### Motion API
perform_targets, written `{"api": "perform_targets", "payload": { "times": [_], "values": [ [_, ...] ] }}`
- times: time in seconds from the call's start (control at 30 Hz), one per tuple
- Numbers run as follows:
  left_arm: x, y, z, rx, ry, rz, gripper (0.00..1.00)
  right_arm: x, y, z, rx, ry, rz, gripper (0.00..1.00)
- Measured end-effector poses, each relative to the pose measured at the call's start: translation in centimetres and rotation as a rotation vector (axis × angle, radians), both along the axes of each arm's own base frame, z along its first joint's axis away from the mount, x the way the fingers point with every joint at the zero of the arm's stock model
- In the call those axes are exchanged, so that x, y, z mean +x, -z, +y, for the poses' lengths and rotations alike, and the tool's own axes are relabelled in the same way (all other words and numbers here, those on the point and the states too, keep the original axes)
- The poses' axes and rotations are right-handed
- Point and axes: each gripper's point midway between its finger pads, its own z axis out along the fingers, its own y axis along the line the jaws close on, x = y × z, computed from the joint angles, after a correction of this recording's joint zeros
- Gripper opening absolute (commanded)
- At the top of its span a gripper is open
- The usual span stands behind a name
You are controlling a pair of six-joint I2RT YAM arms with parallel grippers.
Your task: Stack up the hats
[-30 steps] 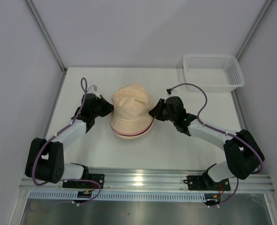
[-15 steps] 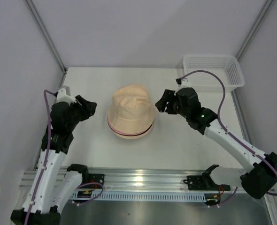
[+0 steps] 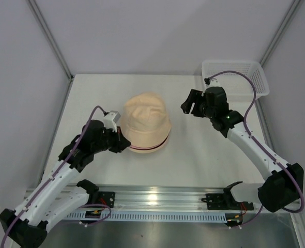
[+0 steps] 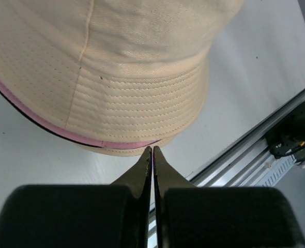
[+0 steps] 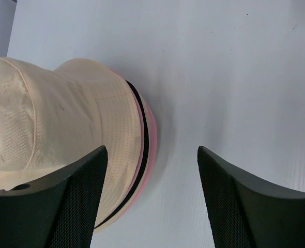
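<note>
The hats sit stacked mid-frame on the table, the peach one on top with pink and black brims beneath. The left gripper, pressed together, noses the stack's lower-left brim, perhaps touching. The right gripper hangs spread, upper right, apart.

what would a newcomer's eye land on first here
A stack of hats mid-table, peach on top, pink and black brims showing beneath. The left gripper, shut, points at its near brim; the right gripper hangs open opposite. A white basket sits far right.
</note>
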Motion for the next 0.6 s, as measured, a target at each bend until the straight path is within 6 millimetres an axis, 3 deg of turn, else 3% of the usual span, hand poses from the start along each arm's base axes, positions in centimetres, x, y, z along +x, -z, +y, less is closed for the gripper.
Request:
{"api": "perform_targets", "payload": {
  "times": [0.1, 0.27, 0.43, 0.6],
  "values": [
    [0.3, 1.3, -0.8, 0.041, 0.035, 0.025, 0.01, 0.7, 0.0, 0.7, 0.012, -0.021, 0.006, 0.75],
    [2.6, 1.8, -1.8, 0.034, 0.008, -0.001, 0.01, 1.0, 0.6, 1.0, 0.017, -0.037, 0.025, 0.79],
    [4.0, 4.4, -2.2, 0.036, -0.035, 0.032, 0.01, 1.6, 0.8, -0.3, 0.04, -0.011, 0.044, 0.87],
    [4.0, 6.9, -2.1, 0.038, -0.058, 0.072, 0.01, 2.2, 0.8, -2.1, 0.045, 0.026, 0.047, 0.92]
  ]
}}
